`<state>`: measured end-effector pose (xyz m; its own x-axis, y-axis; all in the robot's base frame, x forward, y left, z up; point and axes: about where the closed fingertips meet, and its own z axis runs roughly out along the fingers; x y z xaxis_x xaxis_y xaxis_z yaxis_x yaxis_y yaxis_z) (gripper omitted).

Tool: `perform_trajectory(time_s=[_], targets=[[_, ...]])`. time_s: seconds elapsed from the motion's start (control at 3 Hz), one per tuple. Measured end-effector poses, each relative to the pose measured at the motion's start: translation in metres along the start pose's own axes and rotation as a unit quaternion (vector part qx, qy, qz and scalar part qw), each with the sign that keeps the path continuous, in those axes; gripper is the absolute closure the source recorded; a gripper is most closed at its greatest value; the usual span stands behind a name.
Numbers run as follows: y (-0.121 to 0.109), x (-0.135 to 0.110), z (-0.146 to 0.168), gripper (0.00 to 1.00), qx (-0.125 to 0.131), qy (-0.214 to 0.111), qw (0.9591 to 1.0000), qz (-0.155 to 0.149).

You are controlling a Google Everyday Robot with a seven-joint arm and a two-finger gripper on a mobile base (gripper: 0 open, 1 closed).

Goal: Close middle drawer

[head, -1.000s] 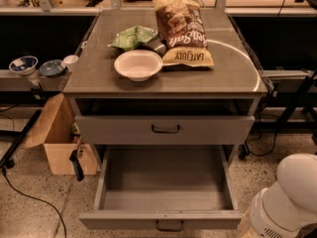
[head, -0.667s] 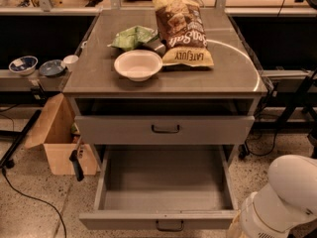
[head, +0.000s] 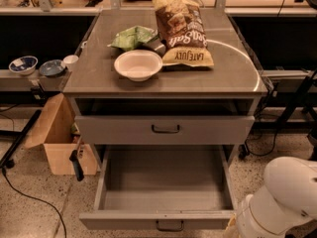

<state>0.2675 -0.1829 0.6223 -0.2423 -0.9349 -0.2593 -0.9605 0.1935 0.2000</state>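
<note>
The middle drawer [head: 163,182] of the grey cabinet is pulled far out toward me. Its deep grey box is bare, and its flat front [head: 124,221] with a small dark loop handle [head: 170,226] is at the bottom edge of the camera view. The drawer above it [head: 166,129] stands slightly out, with a dark gap over it. My white arm [head: 285,197] fills the bottom right corner, close to the open drawer's right front corner. My gripper is out of view.
On the cabinet top [head: 233,78] are a white bowl [head: 138,64], a brown chip bag [head: 182,31] and a green bag [head: 132,37]. An open cardboard box [head: 57,135] stands on the floor at left. Small bowls [head: 37,66] sit on a left shelf.
My white arm has shifted slightly left, nearer the open drawer's right front corner. The drawers have not moved.
</note>
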Motion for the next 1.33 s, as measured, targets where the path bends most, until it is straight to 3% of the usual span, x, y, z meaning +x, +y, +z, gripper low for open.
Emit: perform_trajectory(time_s=[0.67, 1.33], targets=[[-0.008, 0.014, 0.054, 1.0, -0.002, -0.02, 0.9994, 0.03], [-0.017, 0.022, 0.085, 1.0, 0.019, -0.002, 0.9968, 0.077]])
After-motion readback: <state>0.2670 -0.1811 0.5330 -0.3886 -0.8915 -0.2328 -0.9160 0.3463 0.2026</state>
